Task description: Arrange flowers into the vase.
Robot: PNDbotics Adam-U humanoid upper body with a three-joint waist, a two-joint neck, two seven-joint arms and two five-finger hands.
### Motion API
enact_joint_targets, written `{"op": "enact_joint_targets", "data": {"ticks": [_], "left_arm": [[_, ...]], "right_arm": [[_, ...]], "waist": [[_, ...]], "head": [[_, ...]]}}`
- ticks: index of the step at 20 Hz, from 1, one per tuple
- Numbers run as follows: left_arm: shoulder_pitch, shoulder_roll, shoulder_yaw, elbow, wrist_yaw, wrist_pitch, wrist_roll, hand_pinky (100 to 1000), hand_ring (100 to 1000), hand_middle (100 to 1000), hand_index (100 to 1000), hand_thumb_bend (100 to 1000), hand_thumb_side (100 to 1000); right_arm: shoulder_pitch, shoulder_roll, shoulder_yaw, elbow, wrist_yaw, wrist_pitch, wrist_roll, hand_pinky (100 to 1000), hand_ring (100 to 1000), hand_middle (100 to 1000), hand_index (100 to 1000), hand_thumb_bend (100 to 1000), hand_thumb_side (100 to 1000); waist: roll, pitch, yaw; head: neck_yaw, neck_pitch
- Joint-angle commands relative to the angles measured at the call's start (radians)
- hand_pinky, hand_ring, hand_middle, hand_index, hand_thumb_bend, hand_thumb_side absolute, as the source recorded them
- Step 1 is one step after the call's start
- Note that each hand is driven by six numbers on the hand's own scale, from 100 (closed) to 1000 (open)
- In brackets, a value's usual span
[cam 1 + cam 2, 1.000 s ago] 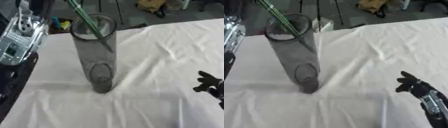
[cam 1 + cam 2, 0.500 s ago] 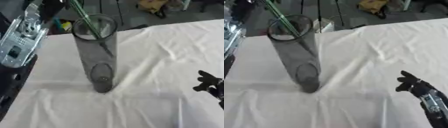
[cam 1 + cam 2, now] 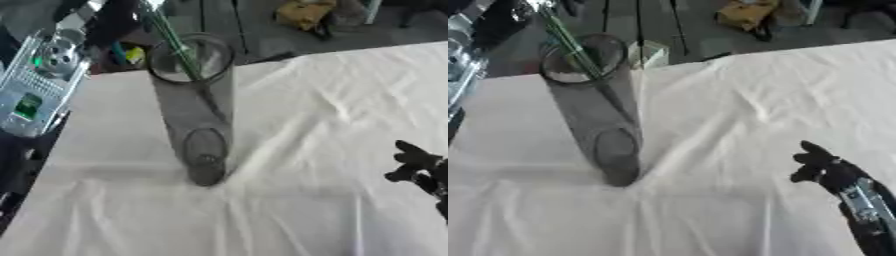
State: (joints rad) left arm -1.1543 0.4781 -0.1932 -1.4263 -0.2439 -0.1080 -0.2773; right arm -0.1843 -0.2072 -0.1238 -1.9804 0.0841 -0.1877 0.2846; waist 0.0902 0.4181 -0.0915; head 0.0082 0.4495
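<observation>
A wrinkled white cloth covers the table from edge to edge, creased in soft folds. One tall cylinder vase of smoky clear glass stands toward the table's left side, round mouth up. Two thin green flower stems slant into its mouth from above; their blooms lie out of view. The right robot hand, black with a silver wrist, rests near the table's right edge, well apart from the vase, fingers loosely bent and holding nothing.
</observation>
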Motion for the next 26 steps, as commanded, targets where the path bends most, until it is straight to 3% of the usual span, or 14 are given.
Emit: {"op": "enact_joint_targets", "data": {"ticks": [1, 16, 26], "left_arm": [[-0.015, 0.036, 0.001, -0.012, -0.029, -0.008, -0.056, 439, 672, 762, 743, 100, 993], [-0.008, 0.054, 0.004, -0.014, -0.109, -0.091, -0.236, 709, 854, 907, 953, 100, 1000], [-0.003, 0.049, 0.0, 0.017, -0.166, -0.142, -0.321, 775, 896, 941, 1000, 100, 1000]], "right_arm": [[-0.001, -0.008, -0.007, -0.02, -0.01, 0.004, -0.002, 722, 1000, 543, 784, 100, 1000], [0.006, -0.009, -0.007, -0.02, -0.017, 0.012, 0.0, 723, 1000, 544, 785, 100, 1000], [0.005, -0.01, -0.005, -0.02, -0.021, 0.013, 0.002, 724, 1000, 544, 785, 100, 1000]], "waist": [[-0.022, -0.048, 0.002], [-0.02, -0.069, 0.013], [-0.018, -0.072, 0.016]], "head": [[-0.001, 0.01], [-0.003, 0.021], [-0.006, 0.024]]}}
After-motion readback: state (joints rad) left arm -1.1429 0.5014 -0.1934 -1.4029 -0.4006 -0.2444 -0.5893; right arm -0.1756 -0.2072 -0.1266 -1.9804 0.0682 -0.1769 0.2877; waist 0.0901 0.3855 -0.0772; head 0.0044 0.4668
